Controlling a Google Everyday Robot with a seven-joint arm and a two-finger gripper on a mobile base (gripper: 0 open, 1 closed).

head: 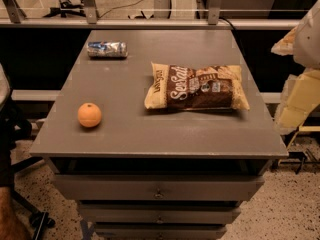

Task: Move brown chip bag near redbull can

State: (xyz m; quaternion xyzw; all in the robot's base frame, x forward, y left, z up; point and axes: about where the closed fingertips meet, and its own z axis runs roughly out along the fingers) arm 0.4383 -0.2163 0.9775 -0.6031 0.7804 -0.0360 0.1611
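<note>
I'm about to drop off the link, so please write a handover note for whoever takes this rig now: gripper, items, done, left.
Gripper: at the right edge, beside the table, not on the bag.
Brown chip bag: lying flat, centre-right of the table.
Redbull can: on its side, far-left corner, well apart from the bag.
Done: nothing yet. Left: grasp the bag, set it by the can.

End effector [296,101] at right edge: pale yellow blocky segments, white shell [310,39] above

Dim, warm light cast soft shadows across the flat grey table [150,131]; the pale gripper [301,96], far right, glowed brightest.
</note>
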